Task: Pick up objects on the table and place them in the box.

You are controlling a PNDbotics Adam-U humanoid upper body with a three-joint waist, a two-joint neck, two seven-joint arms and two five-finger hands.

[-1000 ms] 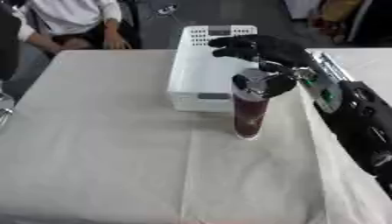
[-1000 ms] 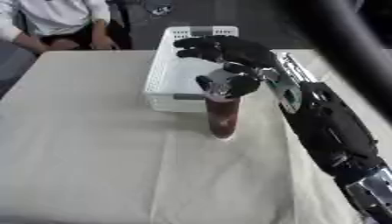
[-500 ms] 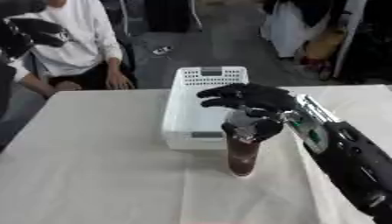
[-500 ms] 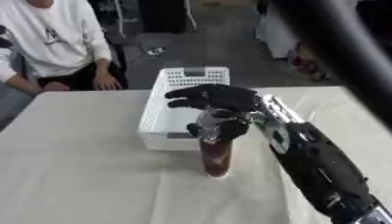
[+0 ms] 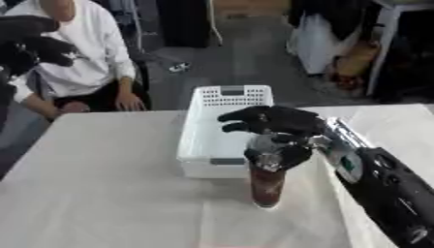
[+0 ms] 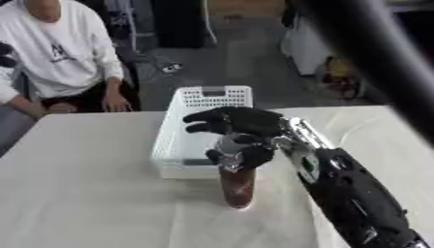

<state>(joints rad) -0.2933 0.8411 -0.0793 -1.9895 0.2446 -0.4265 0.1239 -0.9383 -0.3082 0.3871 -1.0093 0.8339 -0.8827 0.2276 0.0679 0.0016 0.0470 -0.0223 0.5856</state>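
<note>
Open around the top of a dark reddish-brown upright cup [image 5: 267, 186], right hand [image 5: 275, 128].

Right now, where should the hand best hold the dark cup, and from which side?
Hold the upright dark cup near its top, coming from above and the right, as the right hand does; the white box crowds its far-left side.

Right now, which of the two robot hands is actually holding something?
Neither: the right robot hand, reaching over the table, is open around the top of a dark brown cup beside the white basket. The left robot hand is raised at the upper left, holding nothing.
</note>
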